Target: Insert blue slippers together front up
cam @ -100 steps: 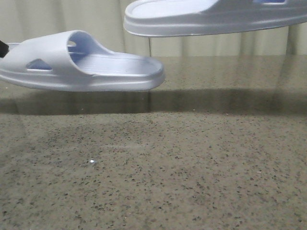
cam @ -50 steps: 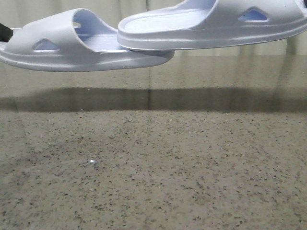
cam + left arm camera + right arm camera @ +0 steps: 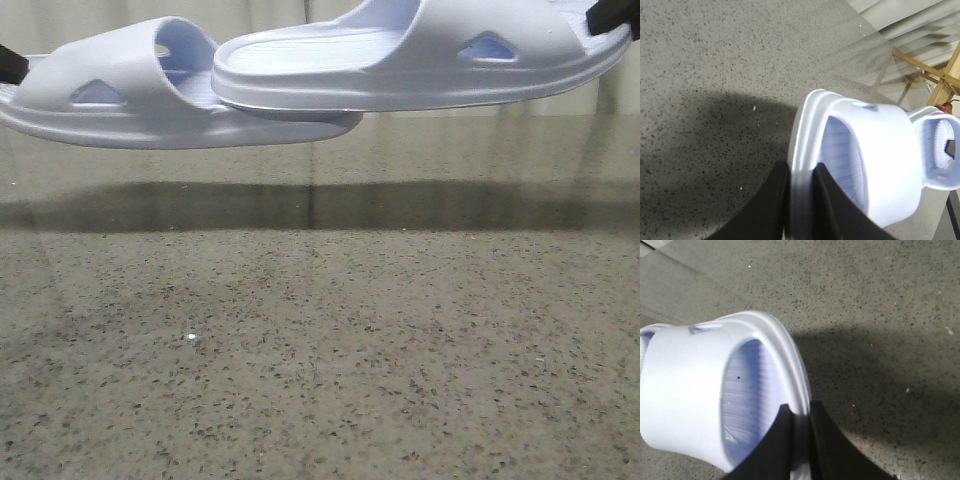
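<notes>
Wrist views show each hand, left hand [image 3: 801, 200] and right hand [image 3: 801, 440], clamped on a blue slipper's toe rim; front view shows left slipper [image 3: 130, 95] and right slipper [image 3: 420, 60] overlapping above the speckled desk [image 3: 320, 350].

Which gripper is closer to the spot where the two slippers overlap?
Neither clearly. The left gripper pinches its slipper at the far left end, the right gripper pinches its slipper at the far right end.

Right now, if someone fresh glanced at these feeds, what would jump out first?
Two pale blue slippers held in the air above the speckled table, heels overlapping. The left slipper is pinched at its toe rim by the left gripper; the right slipper sits slightly higher, its heel over the left one's footbed, gripped by the right gripper.
</notes>
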